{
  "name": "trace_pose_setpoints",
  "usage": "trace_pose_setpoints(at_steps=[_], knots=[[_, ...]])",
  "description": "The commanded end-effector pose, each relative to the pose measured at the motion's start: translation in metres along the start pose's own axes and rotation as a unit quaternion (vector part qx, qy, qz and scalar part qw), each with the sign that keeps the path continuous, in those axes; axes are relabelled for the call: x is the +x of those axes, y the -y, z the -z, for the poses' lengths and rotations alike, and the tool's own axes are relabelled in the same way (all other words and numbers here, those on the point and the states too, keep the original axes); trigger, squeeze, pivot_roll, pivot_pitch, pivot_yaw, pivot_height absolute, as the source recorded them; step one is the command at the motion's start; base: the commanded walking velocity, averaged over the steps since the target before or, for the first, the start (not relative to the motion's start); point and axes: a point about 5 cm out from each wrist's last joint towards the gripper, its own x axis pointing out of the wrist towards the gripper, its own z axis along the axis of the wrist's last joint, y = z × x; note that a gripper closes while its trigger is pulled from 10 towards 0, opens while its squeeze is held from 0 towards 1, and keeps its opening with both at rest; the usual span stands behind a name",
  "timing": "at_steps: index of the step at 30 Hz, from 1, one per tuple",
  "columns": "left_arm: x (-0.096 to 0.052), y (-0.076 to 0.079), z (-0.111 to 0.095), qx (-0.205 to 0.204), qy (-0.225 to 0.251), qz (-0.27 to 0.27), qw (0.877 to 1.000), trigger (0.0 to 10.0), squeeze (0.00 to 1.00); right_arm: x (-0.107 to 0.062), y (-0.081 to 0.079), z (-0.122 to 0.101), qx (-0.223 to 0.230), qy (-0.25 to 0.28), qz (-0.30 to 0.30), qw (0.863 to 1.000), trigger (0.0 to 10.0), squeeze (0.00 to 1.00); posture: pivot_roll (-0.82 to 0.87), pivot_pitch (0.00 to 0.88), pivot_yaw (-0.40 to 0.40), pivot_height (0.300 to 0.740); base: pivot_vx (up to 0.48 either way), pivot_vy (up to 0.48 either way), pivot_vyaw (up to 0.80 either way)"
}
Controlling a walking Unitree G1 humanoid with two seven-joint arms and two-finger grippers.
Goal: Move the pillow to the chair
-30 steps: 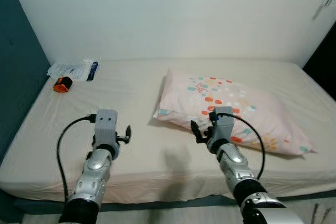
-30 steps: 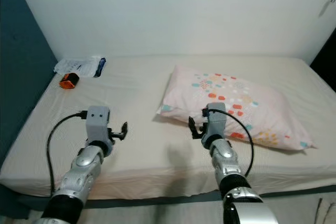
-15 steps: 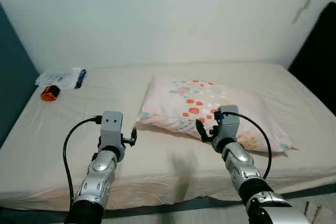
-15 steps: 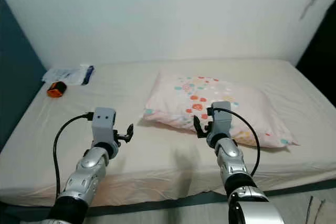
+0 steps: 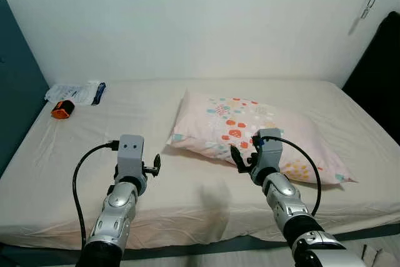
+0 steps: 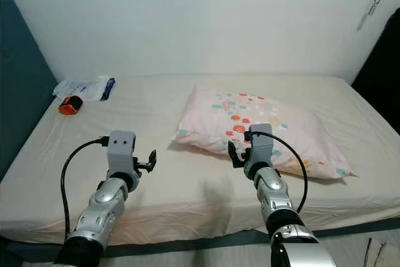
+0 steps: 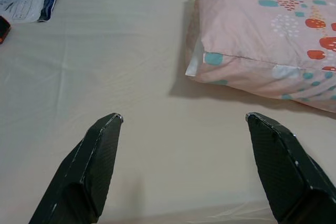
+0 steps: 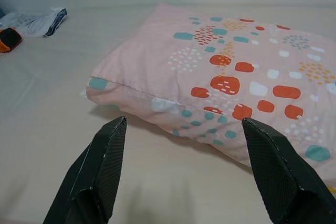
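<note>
A pink pillow [image 5: 250, 128] with red, teal and orange spots lies flat on the beige bed [image 5: 156, 110], right of the middle. My right gripper [image 5: 245, 156] hovers open just in front of the pillow's near edge, its black fingers [image 8: 102, 166] spread wide before the pillow [image 8: 231, 77]. My left gripper [image 5: 154, 166] is open too, held over bare sheet to the left of the pillow's near-left corner [image 7: 210, 59], apart from it. Nothing sits between either pair of fingers.
A white plastic packet [image 5: 75, 92] and a small orange and black object [image 5: 60, 110] lie at the bed's far left. A dark teal headboard [image 5: 15, 79] stands at the left. A white wall runs behind the bed, and a dark opening [image 5: 378, 67] is at the right.
The camera has shifted, so the whole scene moved slightly in view. Both grippers stay open in much the same place relative to the pillow.
</note>
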Motion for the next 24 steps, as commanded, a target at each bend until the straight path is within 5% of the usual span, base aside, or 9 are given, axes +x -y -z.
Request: trace_pose_setpoints(at_steps=[1, 24], knots=[[0.0, -0.0043, 0.0032, 0.002, -0.01, -0.007, 1.0, 10.0, 0.0, 0.002, 0.0008, -0.0033, 0.006, 0.001, 0.002, 1.0, 10.0, 0.0, 0.0, 0.0, -0.022, 0.69, 0.0, 0.0, 0.0], [0.0001, -0.0032, 0.0025, -0.002, -0.01, -0.008, 1.0, 10.0, 0.0, 0.0033, 0.0004, -0.0068, 0.007, 0.009, 0.002, 1.0, 10.0, 0.0, 0.0, 0.001, -0.024, 0.63, 0.0, 0.0, 0.0]])
